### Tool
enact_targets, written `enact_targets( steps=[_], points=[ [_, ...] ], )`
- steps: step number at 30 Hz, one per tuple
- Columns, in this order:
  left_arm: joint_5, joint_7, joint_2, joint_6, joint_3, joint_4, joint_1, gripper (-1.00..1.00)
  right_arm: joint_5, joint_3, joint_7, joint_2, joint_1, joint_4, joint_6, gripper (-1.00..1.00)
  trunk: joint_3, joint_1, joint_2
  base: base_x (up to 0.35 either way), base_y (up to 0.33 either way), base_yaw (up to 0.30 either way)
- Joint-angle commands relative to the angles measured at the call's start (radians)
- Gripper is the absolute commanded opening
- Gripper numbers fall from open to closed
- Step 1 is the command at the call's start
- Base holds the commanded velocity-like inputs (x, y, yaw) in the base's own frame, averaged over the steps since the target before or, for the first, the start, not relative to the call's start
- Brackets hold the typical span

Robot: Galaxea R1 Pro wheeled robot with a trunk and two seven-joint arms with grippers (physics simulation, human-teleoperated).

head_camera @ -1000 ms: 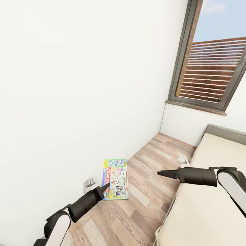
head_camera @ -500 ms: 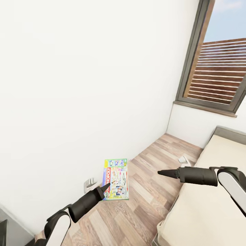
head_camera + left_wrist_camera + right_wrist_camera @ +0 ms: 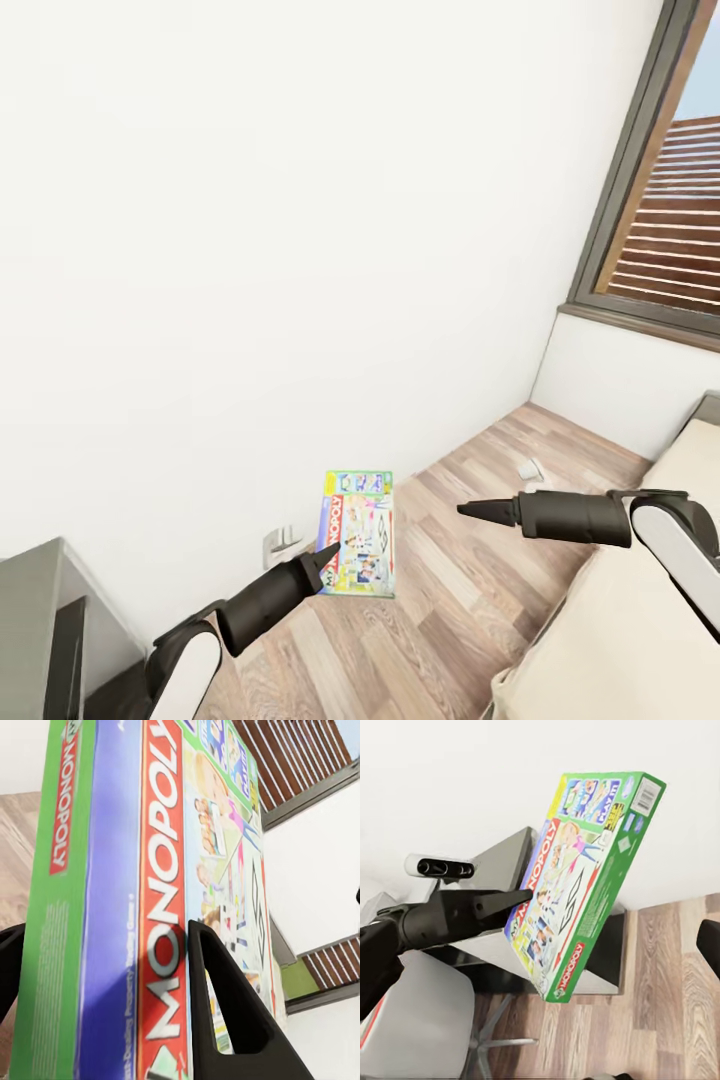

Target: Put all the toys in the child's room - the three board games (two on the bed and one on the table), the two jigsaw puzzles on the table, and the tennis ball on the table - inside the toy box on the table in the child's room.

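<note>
One board game, a green-edged box lettered MONOPOLY [image 3: 358, 535], hangs above the wood floor, and my left gripper [image 3: 325, 553] is shut on its left edge. In the left wrist view a black finger [image 3: 225, 1020] presses against the printed face of the box [image 3: 112, 870]. The right wrist view has the same box [image 3: 585, 877] tilted in the air at the tip of my left arm. My right gripper [image 3: 468, 510] hovers empty over the floor to the right of the box, its fingers [image 3: 709, 945] wide apart. The beige bed [image 3: 620, 640] lies at the lower right.
A white wall runs along the left. A dark-framed window [image 3: 640, 200] is at the right. A grey furniture corner [image 3: 40, 620] stands at the lower left. The small white object [image 3: 530, 468] by the bed is the camera on my right wrist.
The whole picture has shifted right, so the camera turned left; the grey furniture corner has come into view. Both arms keep their pose and the box stays in my left gripper.
</note>
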State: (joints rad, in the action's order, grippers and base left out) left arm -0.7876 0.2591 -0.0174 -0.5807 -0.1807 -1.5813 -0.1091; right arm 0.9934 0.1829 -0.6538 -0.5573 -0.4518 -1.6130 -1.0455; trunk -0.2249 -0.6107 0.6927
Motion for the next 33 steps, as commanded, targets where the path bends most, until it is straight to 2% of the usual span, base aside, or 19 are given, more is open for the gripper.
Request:
enact_targets(
  steps=[1, 10, 15, 22, 25, 29, 32, 33],
  points=[
    [-0.005, 0.000, 0.000, -0.006, 0.000, 0.000, -0.001, -1.00, -0.005, 0.001, -0.006, -0.001, -0.001, 0.000, -0.002, 1.00, -0.001, 0.000, 0.001, -0.001, 0.000, 0.284],
    [-0.011, 0.005, 0.005, -0.003, 0.000, 0.001, -0.001, -1.00, -0.003, 0.000, -0.010, -0.007, -0.001, -0.001, -0.002, 1.00, 0.003, 0.000, 0.001, 0.000, 0.000, 0.285],
    [-0.005, 0.055, 0.006, 0.001, 0.006, 0.005, -0.001, -1.00, 0.002, 0.001, -0.019, -0.010, -0.001, -0.001, -0.002, 1.00, 0.006, 0.000, 0.001, 0.000, 0.000, 0.285],
    [0.001, 0.093, 0.007, 0.006, 0.006, 0.029, -0.003, -1.00, 0.003, 0.002, -0.121, -0.011, -0.001, -0.001, -0.002, 1.00, 0.008, 0.000, 0.001, 0.000, 0.000, 0.285],
    [0.005, 0.096, 0.007, 0.008, 0.004, 0.034, -0.004, -1.00, 0.003, 0.002, -0.142, -0.012, -0.001, -0.001, -0.002, 1.00, 0.008, 0.000, 0.001, 0.000, 0.000, 0.286],
    [0.031, 0.095, 0.005, 0.013, 0.000, 0.038, -0.005, -1.00, 0.003, 0.003, -0.161, -0.012, -0.001, 0.000, -0.002, 1.00, 0.009, 0.000, 0.001, 0.000, 0.000, 0.287],
    [0.092, 0.091, -0.002, 0.015, -0.003, 0.040, -0.006, -1.00, 0.002, 0.003, -0.170, -0.011, -0.001, 0.000, -0.002, 1.00, 0.009, 0.000, 0.001, 0.000, 0.000, 0.288],
    [0.092, 0.091, -0.002, 0.015, -0.003, 0.040, -0.006, -1.00, 0.002, 0.003, -0.170, -0.011, -0.001, 0.000, -0.002, 1.00, 0.009, 0.000, 0.001, 0.000, 0.000, 0.289]
  ],
)
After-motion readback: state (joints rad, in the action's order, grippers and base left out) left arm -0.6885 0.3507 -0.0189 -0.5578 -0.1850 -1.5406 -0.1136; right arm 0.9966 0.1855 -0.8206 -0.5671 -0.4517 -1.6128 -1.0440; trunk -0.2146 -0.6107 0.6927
